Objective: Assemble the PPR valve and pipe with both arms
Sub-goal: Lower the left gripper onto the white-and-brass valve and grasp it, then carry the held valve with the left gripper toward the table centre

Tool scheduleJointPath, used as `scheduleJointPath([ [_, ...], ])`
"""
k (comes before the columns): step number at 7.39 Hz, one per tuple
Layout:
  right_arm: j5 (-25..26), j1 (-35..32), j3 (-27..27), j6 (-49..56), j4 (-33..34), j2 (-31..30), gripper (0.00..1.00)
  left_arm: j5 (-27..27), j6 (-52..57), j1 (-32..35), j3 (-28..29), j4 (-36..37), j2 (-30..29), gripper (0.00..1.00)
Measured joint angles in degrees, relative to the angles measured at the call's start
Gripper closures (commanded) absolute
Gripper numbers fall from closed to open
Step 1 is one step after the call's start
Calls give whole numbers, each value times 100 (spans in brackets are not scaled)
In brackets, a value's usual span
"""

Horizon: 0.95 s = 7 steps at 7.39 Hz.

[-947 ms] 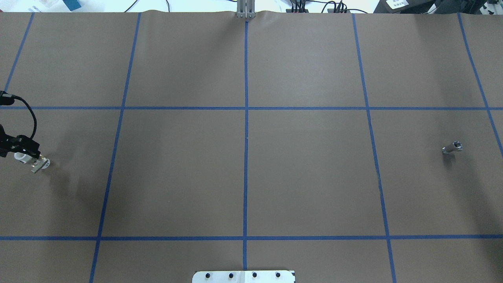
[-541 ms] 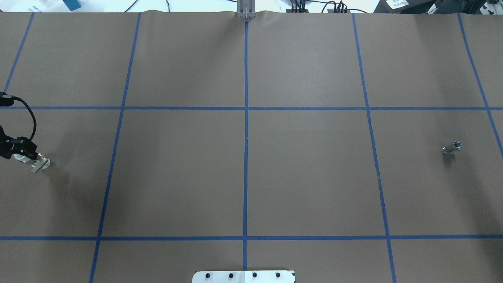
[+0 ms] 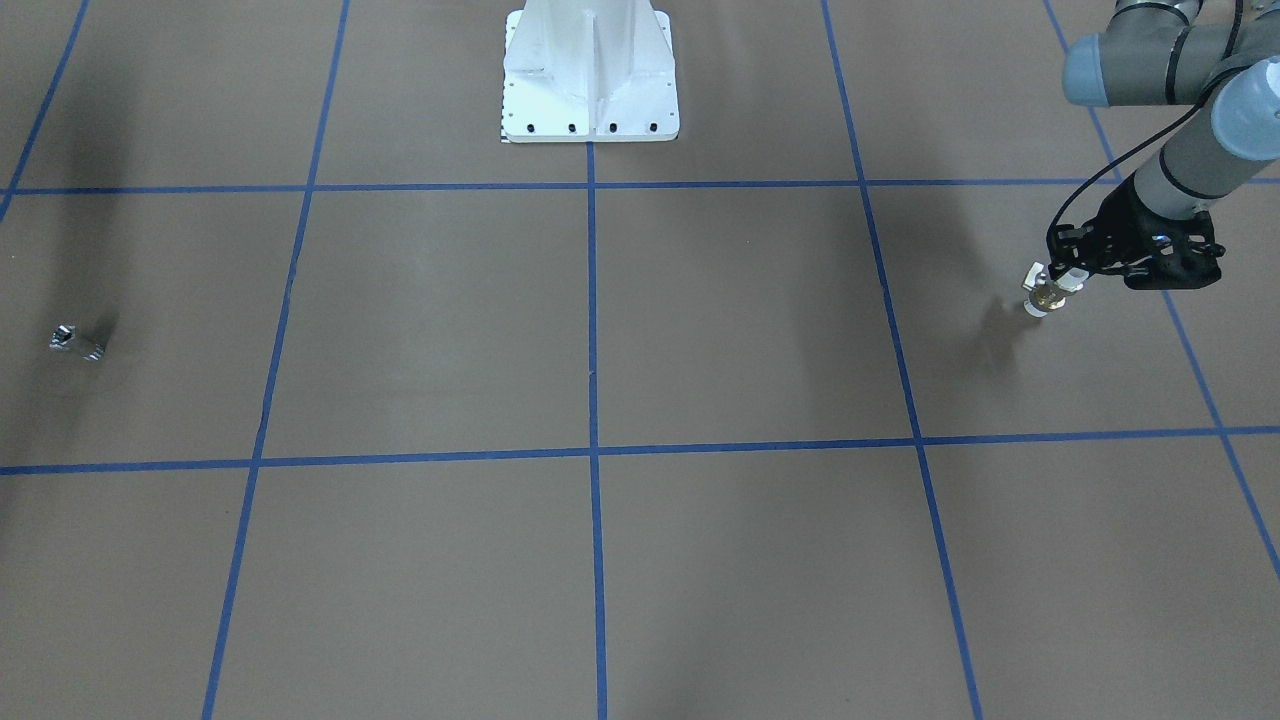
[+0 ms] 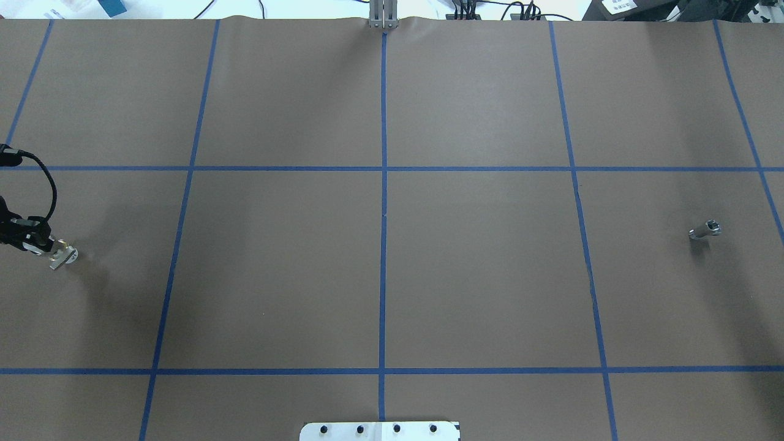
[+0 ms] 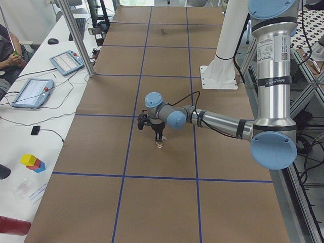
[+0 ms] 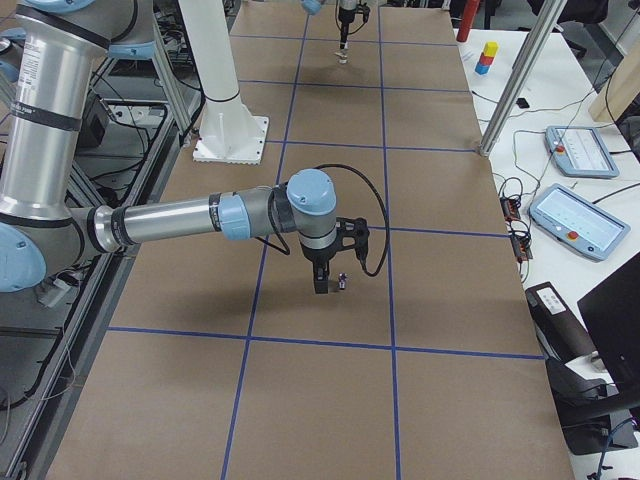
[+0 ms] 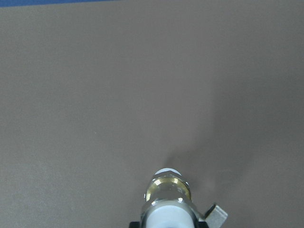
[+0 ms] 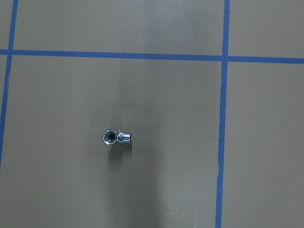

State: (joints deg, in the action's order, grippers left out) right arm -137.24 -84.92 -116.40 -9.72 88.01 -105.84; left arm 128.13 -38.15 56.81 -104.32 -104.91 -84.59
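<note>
My left gripper [image 3: 1066, 279] is shut on the PPR valve [image 3: 1045, 291], white ring ends and brass middle, at the table's far left, low over the brown paper. The valve shows in the overhead view [image 4: 62, 253], below the gripper [image 4: 38, 244], and at the bottom of the left wrist view [image 7: 167, 197]. The pipe [image 4: 704, 231], a small shiny metal piece, lies alone at the far right [image 3: 76, 343] and in the right wrist view [image 8: 116, 137]. My right gripper [image 6: 320, 285] hangs well above the pipe [image 6: 343, 283]; I cannot tell whether it is open or shut.
The white bolted pedestal [image 3: 590, 80] stands at the robot's side of the table. Blue tape lines divide the brown paper. An aluminium post [image 4: 383, 15] is at the far edge. Tablets [image 6: 580, 150] and cables lie on the operators' bench beyond.
In the overhead view the left gripper's body has barely moved. The valve's tip stays nearly in place. The pipe has not moved.
</note>
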Motion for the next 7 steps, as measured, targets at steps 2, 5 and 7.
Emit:
scheduleJointPath([
  [2, -26, -3, -25, 2, -5, 1, 0, 181, -68, 12, -194, 40, -42, 100],
  [5, -16, -7, -21, 5, -12, 2, 0, 212, -1174, -22, -517, 583, -1056, 100],
  [7, 34, -8, -13, 4, -12, 3, 0, 23, -1793, -343, -513, 1553, -2385, 100],
])
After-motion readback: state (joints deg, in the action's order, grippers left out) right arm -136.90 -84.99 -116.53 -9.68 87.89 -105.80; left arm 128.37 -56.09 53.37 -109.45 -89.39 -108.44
